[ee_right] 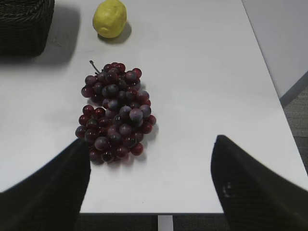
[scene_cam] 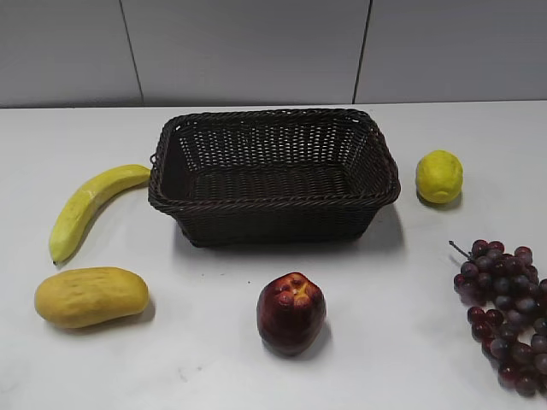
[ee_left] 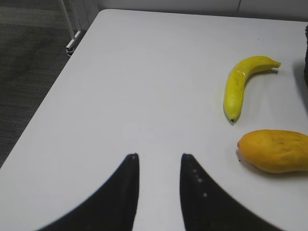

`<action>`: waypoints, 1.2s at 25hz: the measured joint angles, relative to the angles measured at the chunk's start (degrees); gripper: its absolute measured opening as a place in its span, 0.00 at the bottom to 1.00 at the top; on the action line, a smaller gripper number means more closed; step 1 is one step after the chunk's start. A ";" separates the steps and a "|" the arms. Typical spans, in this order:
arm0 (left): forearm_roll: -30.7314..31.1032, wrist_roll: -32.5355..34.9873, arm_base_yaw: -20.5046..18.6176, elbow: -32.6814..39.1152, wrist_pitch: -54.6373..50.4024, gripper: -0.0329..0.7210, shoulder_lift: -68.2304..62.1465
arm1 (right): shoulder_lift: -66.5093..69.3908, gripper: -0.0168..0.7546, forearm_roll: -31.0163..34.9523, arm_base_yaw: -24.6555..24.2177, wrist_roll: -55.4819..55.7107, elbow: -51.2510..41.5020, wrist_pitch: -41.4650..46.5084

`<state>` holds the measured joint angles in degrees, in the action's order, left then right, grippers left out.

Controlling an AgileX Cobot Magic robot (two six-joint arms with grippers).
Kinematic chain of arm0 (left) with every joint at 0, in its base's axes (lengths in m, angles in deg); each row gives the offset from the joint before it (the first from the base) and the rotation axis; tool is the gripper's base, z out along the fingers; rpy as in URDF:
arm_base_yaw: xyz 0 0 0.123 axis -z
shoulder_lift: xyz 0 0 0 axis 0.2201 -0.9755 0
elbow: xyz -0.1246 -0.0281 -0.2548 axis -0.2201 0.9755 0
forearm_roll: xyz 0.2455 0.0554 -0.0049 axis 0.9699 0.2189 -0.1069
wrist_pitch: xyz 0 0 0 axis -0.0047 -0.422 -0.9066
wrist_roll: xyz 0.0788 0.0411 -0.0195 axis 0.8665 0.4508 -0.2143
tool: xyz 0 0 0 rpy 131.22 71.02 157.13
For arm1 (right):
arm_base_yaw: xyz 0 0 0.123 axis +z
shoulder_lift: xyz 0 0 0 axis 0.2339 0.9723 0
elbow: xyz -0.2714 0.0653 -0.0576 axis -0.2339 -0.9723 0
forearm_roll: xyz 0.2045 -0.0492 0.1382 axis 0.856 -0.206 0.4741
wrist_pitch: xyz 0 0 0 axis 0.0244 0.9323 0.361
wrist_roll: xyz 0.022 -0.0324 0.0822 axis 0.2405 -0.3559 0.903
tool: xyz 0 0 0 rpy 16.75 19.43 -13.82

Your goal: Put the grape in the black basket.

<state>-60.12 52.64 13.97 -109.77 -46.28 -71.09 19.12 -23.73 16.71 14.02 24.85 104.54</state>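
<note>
The grape (scene_cam: 506, 312), a bunch of dark purple-red berries with a thin stem, lies on the white table at the front right. It also shows in the right wrist view (ee_right: 114, 111). The black basket (scene_cam: 273, 203), woven and rectangular, stands empty at the middle back; its corner shows in the right wrist view (ee_right: 24, 24). My right gripper (ee_right: 151, 142) is wide open and empty above the table's front edge, the grape just beyond its left finger. My left gripper (ee_left: 159, 156) is open and empty over bare table at the far left. Neither gripper shows in the exterior view.
A yellow banana (scene_cam: 85, 207) and a yellow-orange mango (scene_cam: 91, 295) lie left of the basket; both show in the left wrist view, banana (ee_left: 240, 86), mango (ee_left: 275, 150). A dark red apple (scene_cam: 291, 312) sits in front of the basket. A lemon (scene_cam: 438, 176) lies at its right.
</note>
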 joint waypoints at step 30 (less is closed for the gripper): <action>0.00 0.00 0.00 0.00 0.00 0.36 0.00 | 6.62 0.79 0.05 0.06 0.57 -0.04 0.04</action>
<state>-60.12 52.64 13.97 -109.77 -46.28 -71.09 25.74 -23.68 16.78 14.59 24.81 104.57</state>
